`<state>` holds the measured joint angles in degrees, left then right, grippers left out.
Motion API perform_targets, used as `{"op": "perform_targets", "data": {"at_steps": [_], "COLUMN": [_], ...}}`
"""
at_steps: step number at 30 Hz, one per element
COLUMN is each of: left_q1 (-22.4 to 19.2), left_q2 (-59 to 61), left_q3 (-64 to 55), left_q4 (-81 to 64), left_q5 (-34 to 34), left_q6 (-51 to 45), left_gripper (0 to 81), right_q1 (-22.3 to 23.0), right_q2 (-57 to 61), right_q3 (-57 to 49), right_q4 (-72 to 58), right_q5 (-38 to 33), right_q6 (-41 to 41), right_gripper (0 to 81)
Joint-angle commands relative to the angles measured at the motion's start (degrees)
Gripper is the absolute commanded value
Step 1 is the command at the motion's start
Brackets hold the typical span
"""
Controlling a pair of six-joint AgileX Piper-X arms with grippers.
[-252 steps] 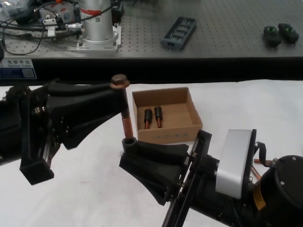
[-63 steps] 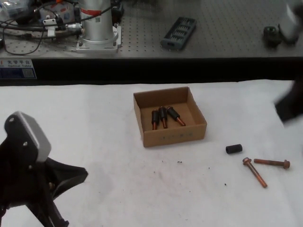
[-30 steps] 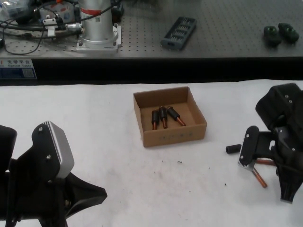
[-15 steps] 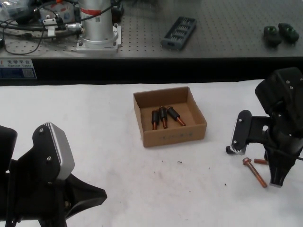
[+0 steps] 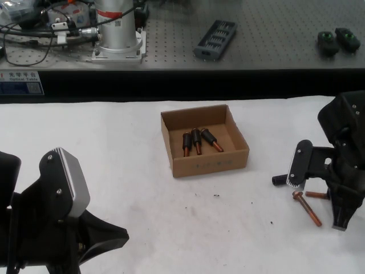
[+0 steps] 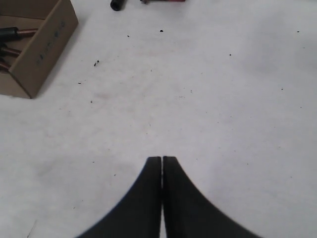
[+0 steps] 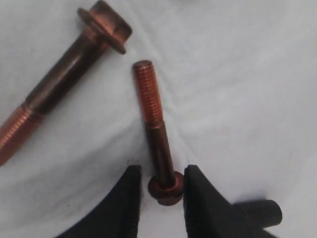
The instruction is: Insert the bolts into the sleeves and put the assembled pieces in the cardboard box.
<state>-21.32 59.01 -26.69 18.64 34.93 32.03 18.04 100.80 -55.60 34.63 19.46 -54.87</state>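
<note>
Two copper bolts lie on the white cloth [image 5: 142, 188] under my right gripper [image 7: 162, 171]. My right fingers [image 7: 130, 198] are open a little way, and they stand one on each side of the head of the near bolt [image 7: 157, 134]. I can see a thin gap between that head and one finger, but I cannot tell if the other finger touches it. I have not lifted this bolt; it lies flat with its screw end pointing away from my fingers. The far bolt [image 7: 64, 89] lies at a slant just beside it, and its head is close to the near bolt's screw end, but they do not touch. A black sleeve [image 5: 278, 180] lies on the cloth between the cardboard box [image 5: 208, 164] and my right gripper, just beside one of its fingers. The box sits in the middle of the cloth with its top open. Three assembled pieces [image 5: 197, 140] lie side by side in it, each a copper bolt in a black sleeve. My left gripper [image 6: 162, 161] is well above bare cloth at the near left, well apart from the box. Its fingers are pressed tight together and hold nothing. Behind the cloth is a grey metal table [image 5: 274, 34] full of small holes.
</note>
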Motion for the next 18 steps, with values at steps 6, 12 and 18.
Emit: {"op": "perform_targets", "data": {"at_steps": [6,12,18], "left_q1": [-0.2,-0.2,-0.2], "left_q2": [-0.5,-0.5,-0.5], "left_q3": [-0.7,-0.7,-0.7], "left_q4": [-0.3,-0.3,-0.3], "left_q5": [0.2,0.2,0.2], "left_q6": [0.6,0.6,0.8], "left_gripper": [0.6,0.6,0.6], "right_q1": [-0.3,-0.3,-0.3], "right_q2": [1.4,3.7,4.6], "right_q3": [-0.7,-0.7,-0.7], "right_q4": [-3.0,-2.5,-1.9], "right_q5": [-4.8,-4.4,4.6], "right_q6": [0.0,0.1,0.5], "right_gripper": [21.4,19.7,6.3]}}
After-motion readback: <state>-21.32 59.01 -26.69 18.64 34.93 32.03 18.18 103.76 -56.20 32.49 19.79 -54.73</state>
